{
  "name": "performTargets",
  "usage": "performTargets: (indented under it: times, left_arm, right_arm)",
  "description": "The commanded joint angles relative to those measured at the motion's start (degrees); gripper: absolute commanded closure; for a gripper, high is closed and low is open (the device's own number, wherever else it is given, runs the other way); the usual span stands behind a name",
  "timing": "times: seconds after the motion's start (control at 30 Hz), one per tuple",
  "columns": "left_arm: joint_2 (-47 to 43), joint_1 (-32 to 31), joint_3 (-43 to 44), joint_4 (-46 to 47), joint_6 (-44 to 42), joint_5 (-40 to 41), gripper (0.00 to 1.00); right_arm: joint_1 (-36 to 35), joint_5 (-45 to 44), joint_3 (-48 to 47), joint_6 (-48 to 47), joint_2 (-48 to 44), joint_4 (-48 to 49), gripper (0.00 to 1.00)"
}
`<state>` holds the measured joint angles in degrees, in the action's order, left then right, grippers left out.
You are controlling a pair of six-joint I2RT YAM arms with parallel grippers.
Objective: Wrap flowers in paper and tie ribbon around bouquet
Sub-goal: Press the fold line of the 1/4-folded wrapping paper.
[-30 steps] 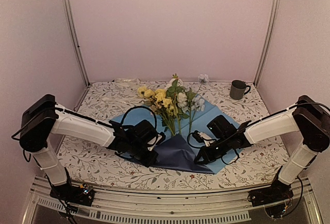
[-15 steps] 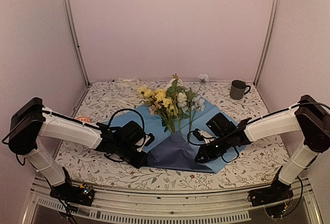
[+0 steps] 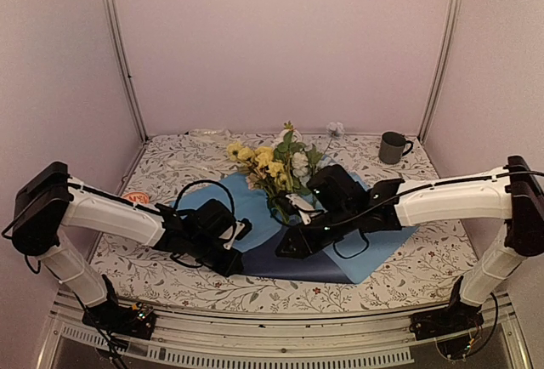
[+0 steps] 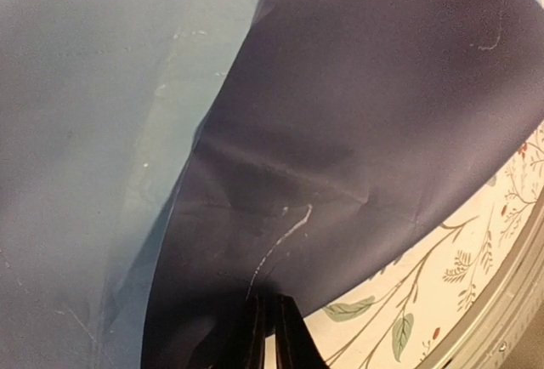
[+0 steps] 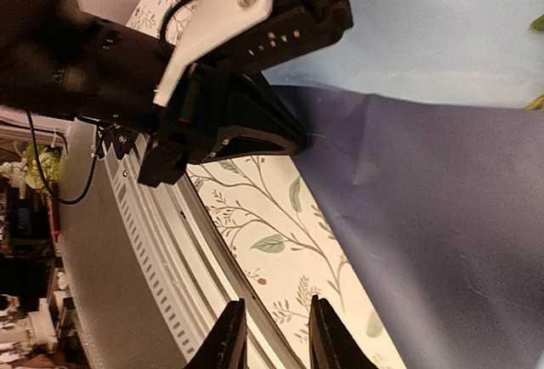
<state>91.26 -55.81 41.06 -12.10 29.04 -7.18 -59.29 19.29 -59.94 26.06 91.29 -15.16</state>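
The flowers, yellow, white and pale pink, lie on the paper with their blooms toward the back wall. The sheet's near part is folded over, so its dark navy side faces up. My left gripper is shut on the navy edge, its two fingers pinched together over it. My right gripper hovers just right of the left gripper, raised well above the navy fold. My right gripper is open with nothing between its fingers. A pale strip at the back left may be the ribbon.
A dark grey mug stands at the back right. A small orange object lies on the floral tablecloth beside my left arm. The metal rail of the table's front edge runs close below both grippers.
My right arm has swung left across the paper, up to the left gripper, and its jaws have opened. The left gripper first drew the navy edge slightly left, then held still.
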Motion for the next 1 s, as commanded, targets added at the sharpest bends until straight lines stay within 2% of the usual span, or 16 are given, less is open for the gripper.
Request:
performTargets:
  times: [0.0, 0.07, 0.1, 0.27, 0.43, 0.53, 0.63, 0.77, 0.97]
  left_arm:
    - [1.9, 0.3, -2.8, -3.0, 0.7, -1.7, 0.93]
    - [1.7, 0.4, -3.0, -2.5, 0.6, -2.0, 0.93]
    - [1.7, 0.4, -3.1, -2.2, 0.7, -2.1, 0.93]
    - [1.4, 0.6, -3.3, -1.6, 0.2, -2.3, 0.93]
    - [0.7, 1.3, -4.0, -1.2, -0.3, -2.6, 0.93]
    - [0.1, 1.6, -4.0, -1.2, -0.8, -3.0, 0.93]
    - [-0.9, 1.9, -4.6, -1.1, -0.8, -2.8, 0.93]
    - [-2.0, 2.4, -5.8, -0.3, -1.0, -2.9, 0.93]
    - [-2.1, 2.9, -6.5, -0.2, -1.6, -2.6, 0.93]
  right_arm:
    - [-0.3, 10.8, -4.9, 4.0, 11.5, 6.6, 0.78]
    - [-0.4, 13.0, -8.2, 4.5, 15.8, 6.8, 0.80]
    - [-0.4, 14.7, -10.6, 4.6, 18.4, 5.7, 0.86]
    - [-0.8, 14.5, -19.1, 6.0, 28.0, -4.7, 0.97]
    - [-1.0, 14.5, -20.5, 6.9, 31.3, -9.6, 0.98]
    - [-1.8, 11.2, -23.4, 6.0, 34.4, -16.7, 0.98]
    - [-2.2, 7.0, -23.9, 5.2, 35.2, -22.6, 1.00]
    - [-2.3, 6.0, -18.7, 6.9, 31.4, -21.1, 1.00]
    - [-2.2, 3.0, -16.5, 7.4, 29.5, -23.3, 1.00]
